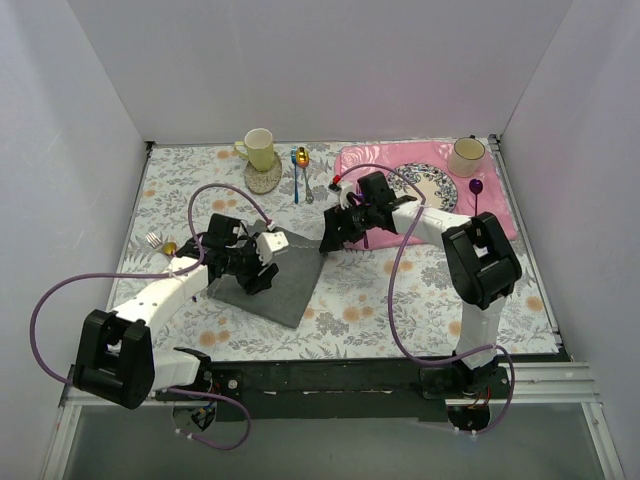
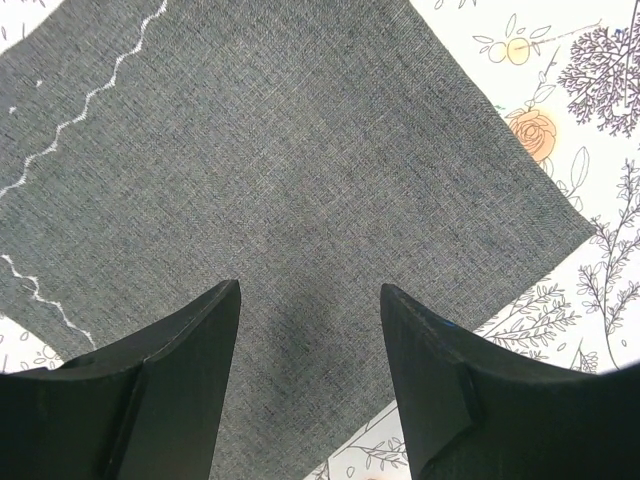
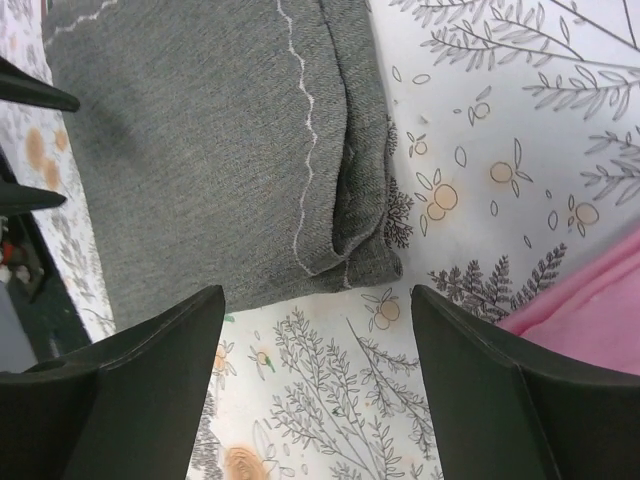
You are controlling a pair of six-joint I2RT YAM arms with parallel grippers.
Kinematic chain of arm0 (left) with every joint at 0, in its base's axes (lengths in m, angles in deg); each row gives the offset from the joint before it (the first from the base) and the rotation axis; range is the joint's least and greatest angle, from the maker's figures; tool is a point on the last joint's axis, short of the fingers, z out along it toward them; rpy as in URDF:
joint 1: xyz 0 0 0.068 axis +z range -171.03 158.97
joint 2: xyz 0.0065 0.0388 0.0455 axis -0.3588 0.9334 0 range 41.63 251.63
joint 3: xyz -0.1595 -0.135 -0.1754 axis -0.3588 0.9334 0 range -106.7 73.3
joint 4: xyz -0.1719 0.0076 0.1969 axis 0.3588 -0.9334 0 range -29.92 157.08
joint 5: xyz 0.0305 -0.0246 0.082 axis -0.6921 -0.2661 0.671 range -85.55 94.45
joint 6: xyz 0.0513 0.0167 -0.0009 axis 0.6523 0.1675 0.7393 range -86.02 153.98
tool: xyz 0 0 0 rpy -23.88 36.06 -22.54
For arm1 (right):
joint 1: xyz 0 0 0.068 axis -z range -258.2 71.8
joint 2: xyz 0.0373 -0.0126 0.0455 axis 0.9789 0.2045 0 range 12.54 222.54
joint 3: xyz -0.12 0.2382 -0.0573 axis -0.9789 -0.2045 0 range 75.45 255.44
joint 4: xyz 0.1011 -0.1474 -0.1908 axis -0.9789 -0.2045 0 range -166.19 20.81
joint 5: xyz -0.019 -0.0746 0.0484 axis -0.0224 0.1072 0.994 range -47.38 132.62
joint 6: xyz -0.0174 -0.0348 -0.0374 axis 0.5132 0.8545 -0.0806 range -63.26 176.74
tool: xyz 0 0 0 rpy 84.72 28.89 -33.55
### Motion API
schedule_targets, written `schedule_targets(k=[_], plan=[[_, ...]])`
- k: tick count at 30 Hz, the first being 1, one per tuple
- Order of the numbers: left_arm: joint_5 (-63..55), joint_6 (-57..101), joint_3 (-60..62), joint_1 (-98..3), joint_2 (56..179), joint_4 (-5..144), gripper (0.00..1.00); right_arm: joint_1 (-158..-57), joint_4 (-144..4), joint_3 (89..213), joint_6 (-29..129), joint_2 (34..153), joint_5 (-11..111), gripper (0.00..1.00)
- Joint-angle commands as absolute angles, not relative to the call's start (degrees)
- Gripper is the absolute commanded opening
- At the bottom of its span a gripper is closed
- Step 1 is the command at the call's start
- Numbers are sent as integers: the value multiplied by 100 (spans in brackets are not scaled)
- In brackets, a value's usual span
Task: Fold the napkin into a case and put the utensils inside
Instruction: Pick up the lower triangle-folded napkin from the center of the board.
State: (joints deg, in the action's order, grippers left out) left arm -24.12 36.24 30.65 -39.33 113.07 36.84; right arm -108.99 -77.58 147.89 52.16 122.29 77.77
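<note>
Left gripper point(image 2: 308, 290) is hovering open and empty over the grey napkin point(image 1: 275, 285) lying on the floral worktop point(image 1: 350, 320), while right gripper point(image 3: 318, 295) is hanging wide open beside its folded corner.

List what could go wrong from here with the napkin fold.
1. Both arms' jaws stand open above the napkin, so nothing pins it. The doubled-over edge, bunched at its corner, may spring open.
2. Closing on that bunched corner could pinch uneven layers and skew the case.
3. The utensils lie close beside the left arm. A sideways swing might knock them out of reach.
</note>
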Motion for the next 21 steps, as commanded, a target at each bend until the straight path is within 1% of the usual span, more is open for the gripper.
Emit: schedule_targets(k=[1, 4, 14, 20, 21], plan=[[-2297, 3442, 3234, -4010, 11274, 3974, 58, -10835, -7412, 14909, 4348, 12266, 8014, 84], [-2209, 3442, 3305, -4019, 11309, 4044, 58, -10835, -7657, 15138, 4076, 12538, 8067, 84], [-2121, 3169, 3428, -4028, 11362, 4194, 57, -10835, -7412, 14971, 3364, 12934, 8190, 84], [-2042, 3283, 3516, -4028, 11283, 4098, 56, -10826, -7051, 14928, 2906, 13084, 8507, 77], [-2025, 3301, 3533, -4028, 11274, 4080, 56, -10817, -7051, 14919, 2888, 13075, 8516, 72]])
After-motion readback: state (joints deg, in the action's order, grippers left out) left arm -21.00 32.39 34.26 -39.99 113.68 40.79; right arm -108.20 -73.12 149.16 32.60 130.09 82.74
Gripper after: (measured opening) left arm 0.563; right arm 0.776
